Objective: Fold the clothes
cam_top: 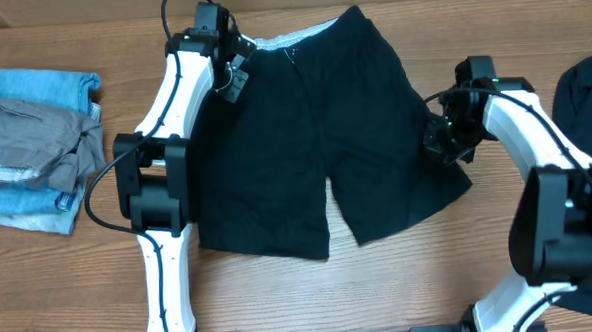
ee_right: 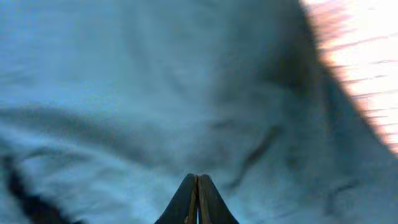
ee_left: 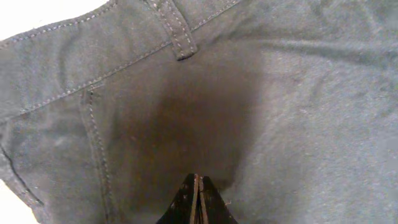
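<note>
These shorts [cam_top: 305, 136] are limp and light; your left pincer [ee_left: 196, 186] and right pincer [ee_right: 198, 186] both sit closed. Pinch them at the waistband [cam_top: 292, 34].

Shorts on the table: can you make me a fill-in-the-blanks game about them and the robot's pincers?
The shorts spread on the table are ___ in colour.
The left pincer is over the shorts' ___ end, by a belt loop.
The right pincer has its two fingers pressed ___.
The folded blue and grey pile lies on the robot's ___ side.
Missing words: black; waistband; together; left.
</note>
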You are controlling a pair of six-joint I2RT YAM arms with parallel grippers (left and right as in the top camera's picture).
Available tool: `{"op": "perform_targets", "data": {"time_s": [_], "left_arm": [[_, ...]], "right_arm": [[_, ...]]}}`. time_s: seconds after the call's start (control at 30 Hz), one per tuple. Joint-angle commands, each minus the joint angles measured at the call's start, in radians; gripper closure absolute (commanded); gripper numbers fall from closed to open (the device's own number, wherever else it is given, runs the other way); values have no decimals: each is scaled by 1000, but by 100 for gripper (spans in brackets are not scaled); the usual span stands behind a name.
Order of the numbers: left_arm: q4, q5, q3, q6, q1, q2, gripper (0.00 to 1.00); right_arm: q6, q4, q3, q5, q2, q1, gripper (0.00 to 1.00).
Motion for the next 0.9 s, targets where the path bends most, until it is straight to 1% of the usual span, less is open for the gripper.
{"op": "perform_targets", "data": {"time_s": [0.0, 0.07, 0.13, 0.17, 0.2, 0.23, 0.3, 0.33, 0.37, 0.4, 0.47, 0.5, 0.53, 0.57, 0.6, 0.7, 0.77, 0.87], "left_arm": [[5, -8, -8, 74, 18, -7, 96], [5, 15, -8, 97, 24, -7, 96], [9, 44, -8, 104, 25, -7, 96], [14, 52, -12, 119, 25, -7, 96], [25, 51, -20, 119, 26, -7, 96], [46, 51, -42, 122, 27, -7, 96], [77, 50, -85, 132, 27, -7, 96], [104, 50, -118, 137, 27, -7, 96], [122, 50, -140, 137, 27, -7, 96], [136, 50, -153, 137, 27, -7, 96], [140, 50, -154, 136, 27, -7, 96], [139, 50, -154, 136, 27, -7, 96], [138, 42, -154, 136, 27, -7, 96], [134, 39, -154, 135, 28, -7, 96], [131, 38, -154, 133, 29, -7, 96], [115, 13, -155, 132, 31, -7, 96], [100, 3, -155, 111, 34, -7, 96], [80, -14, -155, 87, 40, -7, 96]], "right_arm": [[-32, -5, 28, -202, -63, 97, 96], [-37, 12, 26, -153, -63, 217, 96], [-97, 33, 26, -134, -63, 308, 96], [-161, 32, 26, -133, -63, 371, 96], [-188, 31, 26, -133, -63, 402, 96], [-294, 28, 25, -109, -63, 484, 96], [-357, 38, 24, 22, -63, 579, 96], [-369, 44, 24, 93, -63, 640, 96], [-368, 50, 24, 118, -63, 669, 96], [-332, 65, 23, 183, -63, 692, 96], [-195, 94, 23, 324, -63, 675, 96], [-143, 108, 23, 347, -63, 652, 96], [-50, 116, 23, 343, -63, 605, 96], [15, 107, 23, 281, -63, 539, 96], [27, 95, 19, 220, -62, 489, 96], [57, 72, -39, 244, -51, 392, 96], [57, 118, -106, 243, -47, 352, 96], [79, 234, -236, 241, -45, 297, 96]]}}
